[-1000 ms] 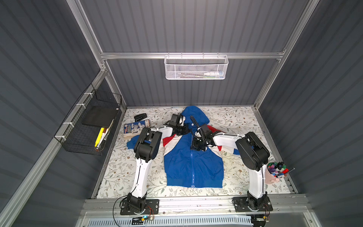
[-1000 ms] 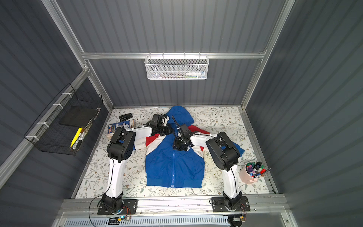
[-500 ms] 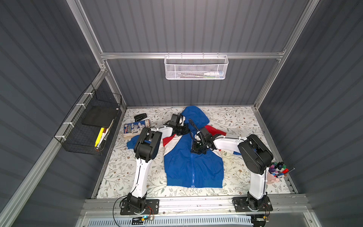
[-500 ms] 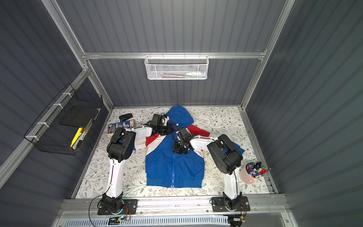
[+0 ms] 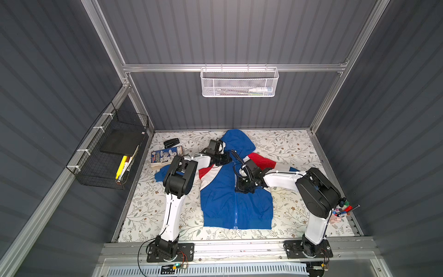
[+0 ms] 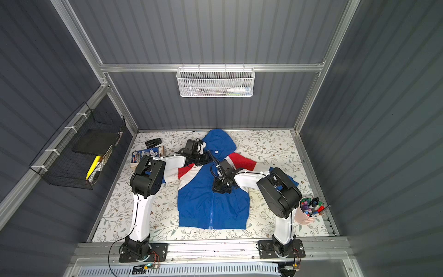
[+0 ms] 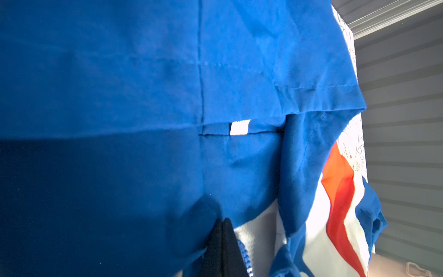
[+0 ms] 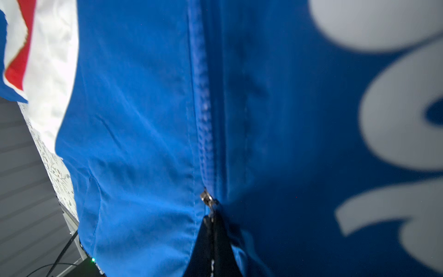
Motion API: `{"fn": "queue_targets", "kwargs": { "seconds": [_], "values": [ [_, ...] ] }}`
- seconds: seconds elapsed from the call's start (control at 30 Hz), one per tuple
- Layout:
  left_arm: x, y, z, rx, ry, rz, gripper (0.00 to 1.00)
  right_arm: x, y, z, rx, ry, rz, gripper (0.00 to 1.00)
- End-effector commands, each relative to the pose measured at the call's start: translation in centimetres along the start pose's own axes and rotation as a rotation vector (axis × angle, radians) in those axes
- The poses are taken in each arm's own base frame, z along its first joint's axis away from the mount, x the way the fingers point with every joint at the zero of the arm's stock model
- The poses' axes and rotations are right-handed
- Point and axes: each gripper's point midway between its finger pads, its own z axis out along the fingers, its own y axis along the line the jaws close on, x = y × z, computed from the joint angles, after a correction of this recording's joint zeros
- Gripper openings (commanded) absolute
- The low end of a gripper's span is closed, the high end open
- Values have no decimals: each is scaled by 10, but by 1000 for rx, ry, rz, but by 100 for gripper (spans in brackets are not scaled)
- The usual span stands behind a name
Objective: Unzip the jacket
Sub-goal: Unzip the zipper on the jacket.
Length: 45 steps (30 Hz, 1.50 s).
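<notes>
The jacket [image 5: 230,203] lies flat, front up, in the middle of the floral worktop [image 5: 287,148], with its hood toward the top of the frame and its hem toward the bottom. Its zipper [image 5: 236,211] still looks closed from mid-chest down. My right fingers [image 8: 224,254] are pressed together on the metal zipper pull [image 8: 207,198]. Over the last second they have travelled from just under the collar down to mid-chest. I judge the upper stretch is now parted, so roughly a third of the job is done. My left fingers [image 7: 227,251] stay pinched on blue fabric at the collar, just below frame centre, bracing against the pull. The lower run to the hem remains.
</notes>
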Motion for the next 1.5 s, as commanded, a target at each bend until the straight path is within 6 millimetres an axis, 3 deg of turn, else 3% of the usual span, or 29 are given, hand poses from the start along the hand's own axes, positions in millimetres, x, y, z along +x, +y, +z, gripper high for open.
{"fn": "queue_targets", "kwargs": {
  "seconds": [0.0, 0.5, 0.97, 1.47],
  "values": [
    [41, 68, 4, -224, 93, -121, 0, 18, -10, -1, 30, 38, 8, 0],
    [30, 73, 13, -214, 85, -142, 0, 23, -17, -5, 64, 36, 4, 0],
    [27, 79, 17, -210, 92, -150, 0, 53, -21, -11, 48, 71, 14, 0],
    [10, 87, 12, -219, 58, -164, 0, 76, -31, -14, 69, 96, 12, 0]
  ]
}}
